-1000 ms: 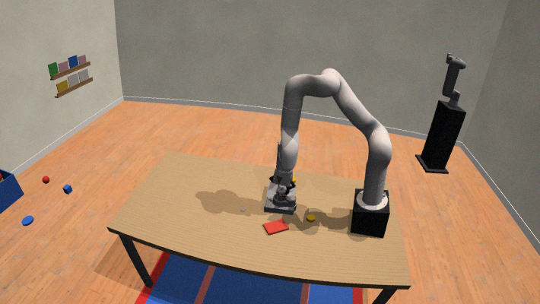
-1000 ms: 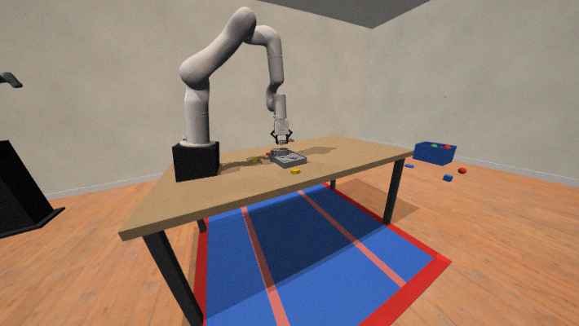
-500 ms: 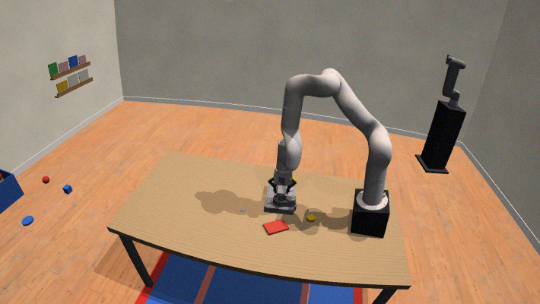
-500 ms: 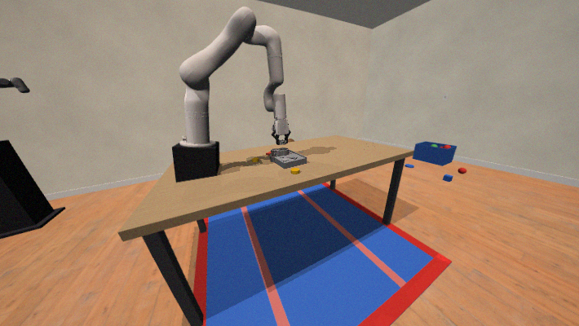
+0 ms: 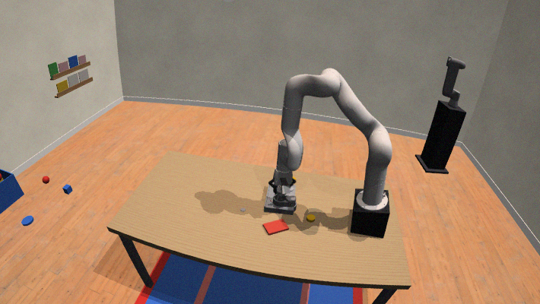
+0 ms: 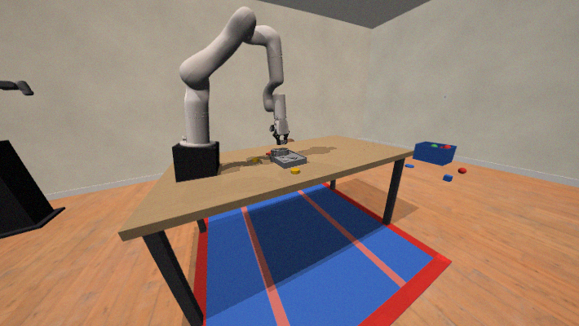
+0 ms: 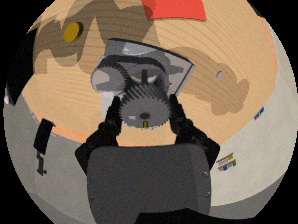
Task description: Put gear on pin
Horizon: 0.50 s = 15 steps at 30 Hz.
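My gripper (image 7: 144, 102) is shut on the dark toothed gear (image 7: 144, 103), which carries a small yellow arrow mark near its lower edge. I hold it just above the grey timing case (image 7: 143, 70), over its near part. The case (image 5: 281, 201) stands on the table below the gripper (image 5: 281, 188); it also shows in the exterior view (image 6: 289, 158), with the gripper (image 6: 281, 140) a little above its far end. A fixed gear (image 7: 109, 78) sits on the case right of the held one. The pin shows in the wrist view, just beyond the held gear.
A red flat plate (image 5: 275, 226) and a yellow disc (image 5: 311, 217) lie on the table in front of the case. A second yellow disc (image 6: 295, 170) lies on its other side, and a small grey disc (image 5: 243, 209) to its left. The arm's black base (image 5: 370, 214) stands at the right.
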### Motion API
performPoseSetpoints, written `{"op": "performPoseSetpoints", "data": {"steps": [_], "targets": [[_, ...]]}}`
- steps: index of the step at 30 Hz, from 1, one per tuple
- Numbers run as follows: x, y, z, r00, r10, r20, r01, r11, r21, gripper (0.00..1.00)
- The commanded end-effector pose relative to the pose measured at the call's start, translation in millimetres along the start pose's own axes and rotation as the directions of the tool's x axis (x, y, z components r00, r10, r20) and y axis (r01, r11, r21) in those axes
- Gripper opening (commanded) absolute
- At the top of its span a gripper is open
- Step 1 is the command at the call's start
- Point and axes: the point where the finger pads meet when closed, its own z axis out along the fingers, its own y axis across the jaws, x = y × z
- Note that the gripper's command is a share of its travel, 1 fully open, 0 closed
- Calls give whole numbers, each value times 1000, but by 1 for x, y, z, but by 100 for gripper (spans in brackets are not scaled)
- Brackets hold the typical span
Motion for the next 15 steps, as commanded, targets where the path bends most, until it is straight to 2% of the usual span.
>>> {"op": "performPoseSetpoints", "data": {"steps": [1, 15], "targets": [[0, 1, -1, 999, -30, -15, 30, 1000, 3, 0], [0, 1, -1, 999, -33, -15, 33, 999, 3, 0]]}}
